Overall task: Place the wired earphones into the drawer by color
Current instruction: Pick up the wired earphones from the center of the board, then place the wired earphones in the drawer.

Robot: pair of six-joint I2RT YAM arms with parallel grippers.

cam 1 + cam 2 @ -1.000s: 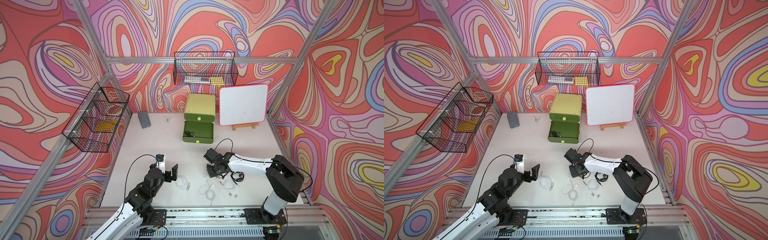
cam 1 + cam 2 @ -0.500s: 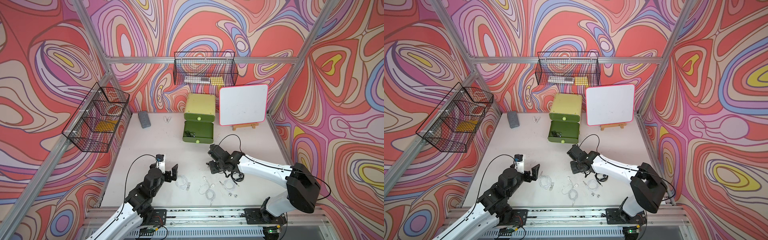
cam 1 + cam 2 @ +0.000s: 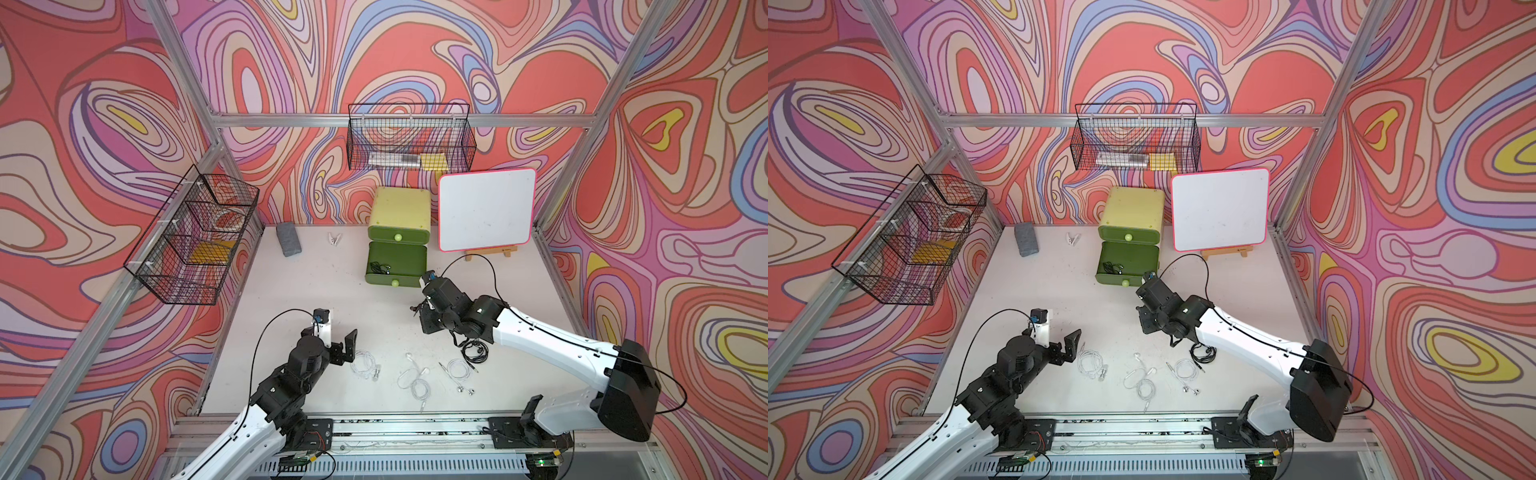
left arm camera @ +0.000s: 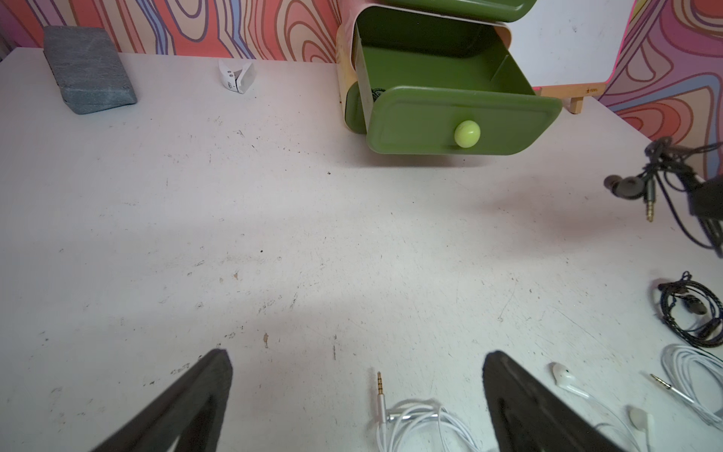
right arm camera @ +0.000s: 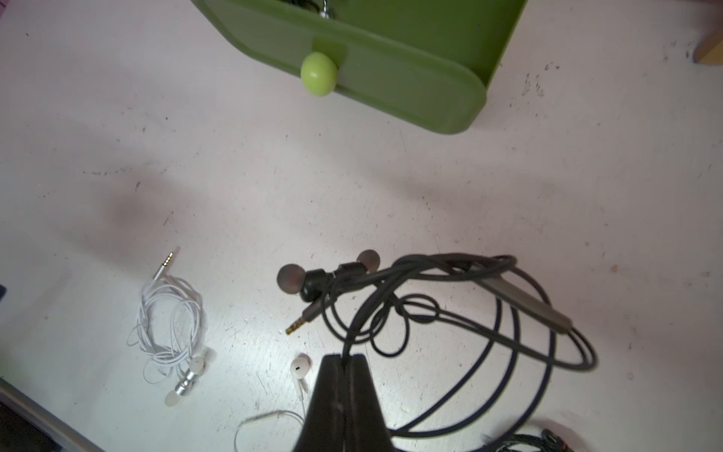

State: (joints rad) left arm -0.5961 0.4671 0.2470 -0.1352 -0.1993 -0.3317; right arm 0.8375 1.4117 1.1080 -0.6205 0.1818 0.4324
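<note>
The right gripper [image 5: 344,358] clamps the black earphones [image 5: 311,287] near the drawer [image 5: 391,74], apparently clear of the table [image 5: 234,176]. The left gripper [image 4: 356,354] stands wide, empty.

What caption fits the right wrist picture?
Shut right end effector holds black earphones near the open green drawer.

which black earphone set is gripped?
The black set dangling from the shut right gripper, short of the open drawer. The others lie loose: one inside that drawer, one on the table by the right arm.
</note>
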